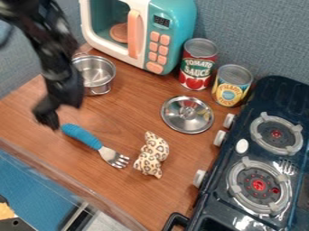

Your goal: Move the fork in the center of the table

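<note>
The black gripper (61,109) hangs at the left of the table, blurred, just above and to the left of the fork's handle end. It stands open, with a gap between its two fingers and nothing visible in it. The fork (92,143) lies slanted on the wooden table (136,106), left of the middle. Its thick blue handle points to the upper left, towards the gripper, and its metal tines point to the lower right, close to a leopard-spotted toy.
The spotted toy (152,154) lies right of the tines. Behind are a metal pot (96,72), a round lid (187,114), a tomato sauce can (197,65), a yellow can (231,85) and a toy microwave (170,27). A dark stove (241,149) stands along the right.
</note>
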`<state>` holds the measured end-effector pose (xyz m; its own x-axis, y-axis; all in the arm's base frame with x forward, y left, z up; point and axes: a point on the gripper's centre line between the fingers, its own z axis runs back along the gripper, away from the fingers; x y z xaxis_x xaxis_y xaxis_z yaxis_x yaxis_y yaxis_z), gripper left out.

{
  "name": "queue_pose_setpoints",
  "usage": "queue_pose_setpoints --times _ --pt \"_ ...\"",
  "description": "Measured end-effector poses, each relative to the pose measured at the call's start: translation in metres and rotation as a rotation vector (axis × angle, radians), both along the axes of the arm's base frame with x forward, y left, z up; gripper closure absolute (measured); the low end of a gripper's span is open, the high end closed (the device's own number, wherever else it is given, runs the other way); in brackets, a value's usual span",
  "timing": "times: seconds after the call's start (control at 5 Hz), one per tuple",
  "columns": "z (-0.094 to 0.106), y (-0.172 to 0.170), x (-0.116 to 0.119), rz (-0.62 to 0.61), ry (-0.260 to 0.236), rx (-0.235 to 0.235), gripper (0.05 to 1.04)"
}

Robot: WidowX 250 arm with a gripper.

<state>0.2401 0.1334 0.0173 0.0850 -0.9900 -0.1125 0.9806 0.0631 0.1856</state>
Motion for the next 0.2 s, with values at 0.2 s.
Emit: queue_pose_setpoints --times 0.2 --pt "0.0018 -0.0014 0.0014 0.002 -0.009 -0.007 0.085"
